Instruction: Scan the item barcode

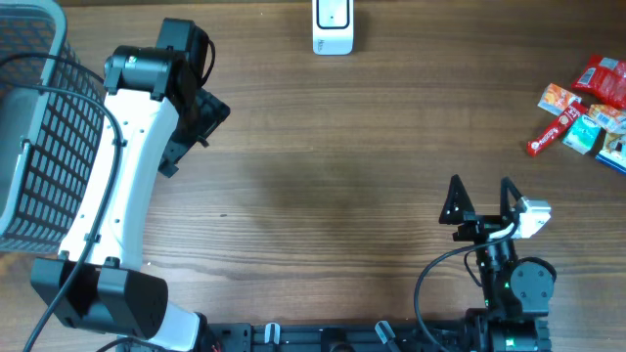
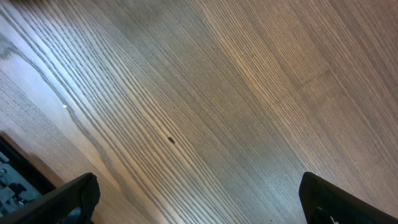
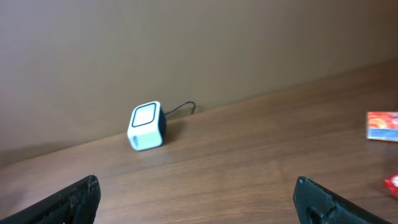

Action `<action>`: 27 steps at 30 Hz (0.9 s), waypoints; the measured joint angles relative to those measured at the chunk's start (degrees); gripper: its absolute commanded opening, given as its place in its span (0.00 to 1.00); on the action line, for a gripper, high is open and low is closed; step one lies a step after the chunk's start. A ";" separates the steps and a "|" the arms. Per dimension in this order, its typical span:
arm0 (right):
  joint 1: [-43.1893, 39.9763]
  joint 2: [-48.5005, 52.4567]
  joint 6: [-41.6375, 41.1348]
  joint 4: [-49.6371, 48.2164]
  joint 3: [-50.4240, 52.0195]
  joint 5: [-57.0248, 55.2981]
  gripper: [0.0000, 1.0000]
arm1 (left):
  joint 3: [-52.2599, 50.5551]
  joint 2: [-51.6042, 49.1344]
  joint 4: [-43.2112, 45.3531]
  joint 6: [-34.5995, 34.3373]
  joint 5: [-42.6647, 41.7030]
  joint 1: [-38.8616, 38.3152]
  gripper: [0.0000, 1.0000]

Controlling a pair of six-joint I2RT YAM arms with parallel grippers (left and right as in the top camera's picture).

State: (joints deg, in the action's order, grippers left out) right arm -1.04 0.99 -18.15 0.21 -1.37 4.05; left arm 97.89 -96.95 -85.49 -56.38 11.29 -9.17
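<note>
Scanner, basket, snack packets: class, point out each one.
scanner (image 1: pixel 333 26), overhead view, white top face.
basket (image 1: pixel 29 147), overhead view, wire wall.
snack packets (image 1: pixel 589 122), overhead view, middle of the pile.

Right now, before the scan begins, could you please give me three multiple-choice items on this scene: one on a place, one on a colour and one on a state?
1. Where does the scanner stand on the table? A. far edge, near the middle; B. near edge; C. right edge.
2. What colour is the basket? A. red; B. grey; C. green.
3. How is the right gripper? A. shut, empty; B. shut on the scanner; C. open, empty.
Answers: 1 A, it sits at the top centre of the overhead view; 2 B, its wire mesh is grey; 3 C, its fingers stand apart with only bare wood between them.
</note>
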 measured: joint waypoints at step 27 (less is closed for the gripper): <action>-2.54 0.00 13.84 -0.04 0.92 -0.02 1.00 | 0.00 0.00 0.00 0.00 0.00 0.00 1.00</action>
State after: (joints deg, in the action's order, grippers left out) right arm -3.57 0.99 -4.32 0.16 -0.45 4.03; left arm 97.89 -96.95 -85.49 -56.38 11.29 -9.17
